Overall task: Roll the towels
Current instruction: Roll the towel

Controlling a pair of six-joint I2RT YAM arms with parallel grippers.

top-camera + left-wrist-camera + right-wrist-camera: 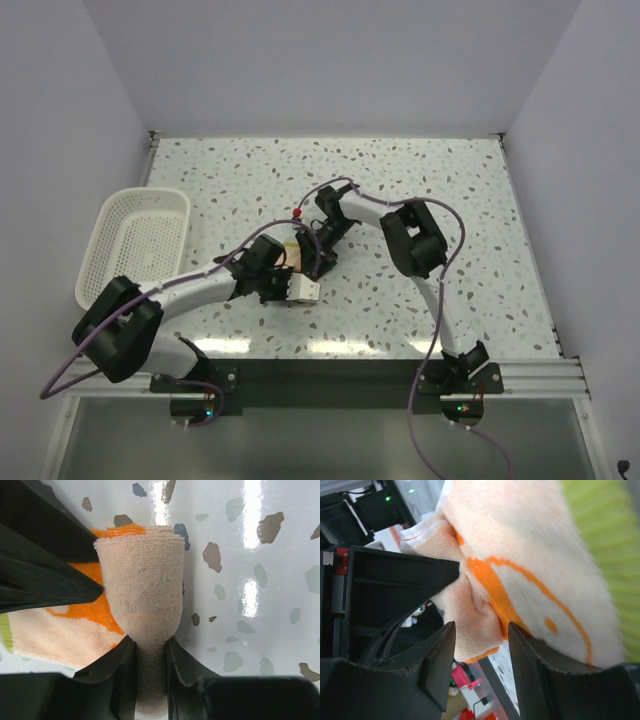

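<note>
Where the two arms meet at the middle of the speckled table [450,200], the left gripper [150,642] reaches in from the near side and is clenched on one end of the rolled towel [140,575], squeezing its peach pile narrow between the fingers. Just beyond, the right gripper [481,627] is opening at a fold of the same cloth, which shows orange circle marks and a lime-green edge. Well apart on the left stands a white mesh basket [150,195].

towel [142,585]: fuzzy terry cloth | table [270,630]: glossy speckled | basket [135,245]: white plastic mesh
</note>
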